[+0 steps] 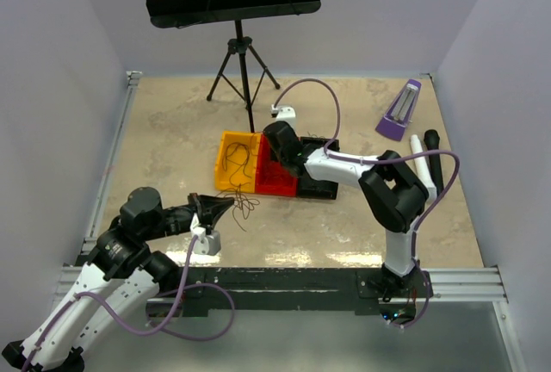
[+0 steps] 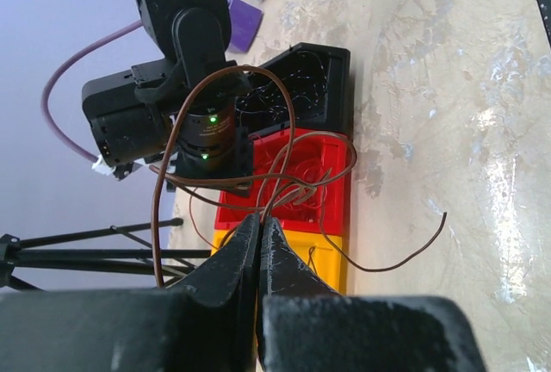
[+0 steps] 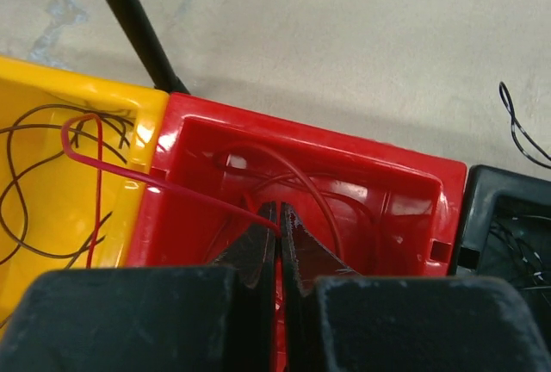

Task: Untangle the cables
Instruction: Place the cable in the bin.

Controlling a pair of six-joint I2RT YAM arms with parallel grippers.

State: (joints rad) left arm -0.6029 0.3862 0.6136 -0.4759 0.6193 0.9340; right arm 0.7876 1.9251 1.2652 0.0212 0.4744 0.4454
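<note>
Thin brown wires point(image 2: 258, 122) loop up from my left gripper point(image 2: 261, 221), which is shut on them in front of the bins; one strand point(image 2: 405, 256) trails onto the table. In the top view the clump point(image 1: 244, 206) hangs at the left gripper point(image 1: 231, 206). My right gripper point(image 3: 278, 211) is shut on a red wire point(image 3: 112, 167) over the red bin point(image 3: 301, 144); the wire arcs left into the yellow bin point(image 3: 34, 96). In the top view the right gripper point(image 1: 277, 150) is above the red bin point(image 1: 275, 176).
A black bin point(image 1: 318, 189) with thin wires sits right of the red one. A tripod stand point(image 1: 241, 62) rises behind the bins. A purple object point(image 1: 398, 109), a white marker and a black marker point(image 1: 429, 152) lie at the right.
</note>
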